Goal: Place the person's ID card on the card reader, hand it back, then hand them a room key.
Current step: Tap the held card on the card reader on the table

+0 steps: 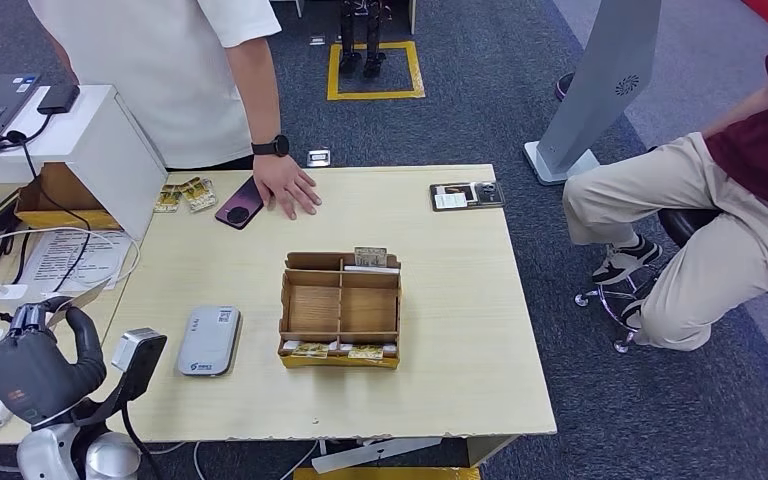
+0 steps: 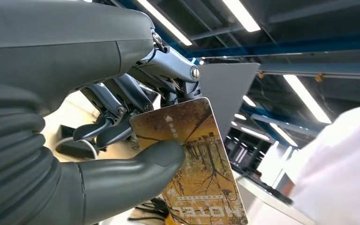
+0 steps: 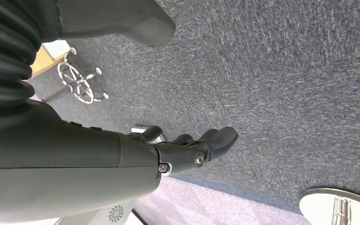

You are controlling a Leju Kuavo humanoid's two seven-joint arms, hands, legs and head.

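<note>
- At your far left, the left hand [image 1: 30,370] is raised over the tabletop's [image 1: 460,350] near-left corner; in the left wrist view its thumb and fingers [image 2: 122,108] pinch a key card [image 2: 197,164], a brown-gold card printed "HOTEL".
- Just right of that hand, the grey card reader [image 1: 209,341] lies flat on the tabletop.
- Further back, you see a dark phone [image 1: 239,203] and a few cards [image 1: 185,194] beside the person's hand [image 1: 287,185], which rests on the far edge.
- In the middle stands a cardboard tray [image 1: 340,310] with compartments, more cards slotted at its front and back edges.
- At the far right edge lies a dark holder [image 1: 467,195].
- Your right hand [image 3: 187,150] hangs over grey carpet [image 3: 286,84], fingers loosely apart, holding nothing.
</note>
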